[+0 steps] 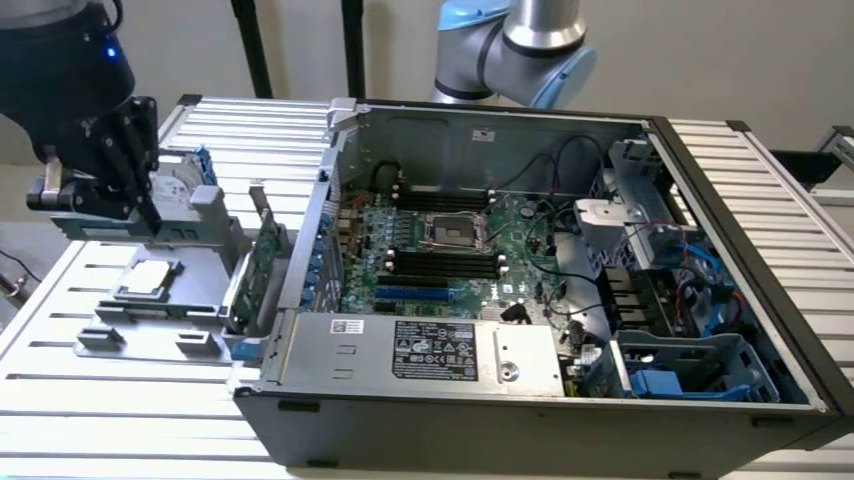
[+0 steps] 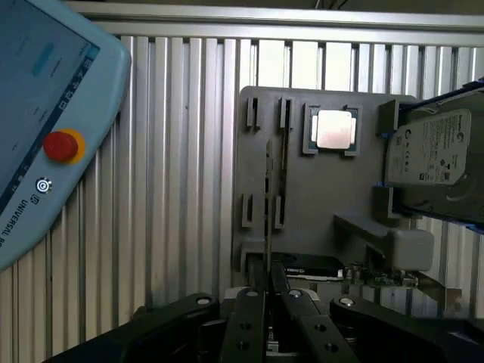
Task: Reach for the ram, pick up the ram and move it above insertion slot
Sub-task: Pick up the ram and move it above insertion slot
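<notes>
In the exterior view you see the gripper (image 1: pixel 144 212) hanging at the nine o'clock edge, above the grey fixture plate (image 1: pixel 147 335) on the slatted worktop (image 1: pixel 80 410). A processor chip (image 1: pixel 147 278) lies on that plate, and a wider green expansion card (image 1: pixel 267 262) stands on edge at its three o'clock side, just beside the open computer case (image 1: pixel 534 425). Inside the case the motherboard (image 1: pixel 447 235) lies flat, with its dark memory slots (image 1: pixel 434 264) near the middle, well apart from the gripper. The robot arm (image 1: pixel 521 45) rises behind the case at twelve o'clock.

In the wrist view you look along the fingers (image 2: pixel 246 318), which are clamped on the ram (image 2: pixel 268 204). The ram is seen edge-on as a thin line reaching out from between them, over the fixture plate (image 2: pixel 318 197). Beyond it lie the processor chip (image 2: pixel 333 130) and a hard drive (image 2: pixel 427 151). A teach pendant (image 2: pixel 38 91) with a red button (image 2: pixel 60 145) rests on the worktop (image 2: pixel 189 151).
</notes>
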`<state>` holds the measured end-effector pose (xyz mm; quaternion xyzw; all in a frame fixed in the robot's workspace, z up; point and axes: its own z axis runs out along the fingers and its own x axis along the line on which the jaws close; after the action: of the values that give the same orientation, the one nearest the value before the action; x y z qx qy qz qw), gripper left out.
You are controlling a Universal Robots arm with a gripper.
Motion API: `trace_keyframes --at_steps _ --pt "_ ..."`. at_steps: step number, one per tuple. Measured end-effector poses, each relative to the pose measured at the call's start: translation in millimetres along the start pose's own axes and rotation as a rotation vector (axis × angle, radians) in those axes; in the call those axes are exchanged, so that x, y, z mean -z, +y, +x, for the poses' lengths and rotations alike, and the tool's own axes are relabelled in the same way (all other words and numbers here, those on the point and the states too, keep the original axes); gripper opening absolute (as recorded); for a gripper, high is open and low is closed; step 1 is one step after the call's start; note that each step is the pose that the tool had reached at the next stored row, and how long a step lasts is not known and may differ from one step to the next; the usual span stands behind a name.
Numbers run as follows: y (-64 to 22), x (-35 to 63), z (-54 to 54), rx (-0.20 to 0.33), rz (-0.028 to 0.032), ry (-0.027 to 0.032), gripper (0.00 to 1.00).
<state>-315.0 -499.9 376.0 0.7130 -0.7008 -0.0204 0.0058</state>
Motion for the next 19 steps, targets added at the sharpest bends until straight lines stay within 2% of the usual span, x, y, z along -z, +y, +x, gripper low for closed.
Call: trace_keyframes --at_steps 8,15,19 --pt "-35.6 24.9 0.1 0.003 -0.0037 -0.0157 0.13" --pt "-67.4 33.0 0.5 0.004 -0.0049 -0.0307 0.13" --pt "-85.3 35.7 0.8 0.004 -0.0055 -0.0359 0.13"
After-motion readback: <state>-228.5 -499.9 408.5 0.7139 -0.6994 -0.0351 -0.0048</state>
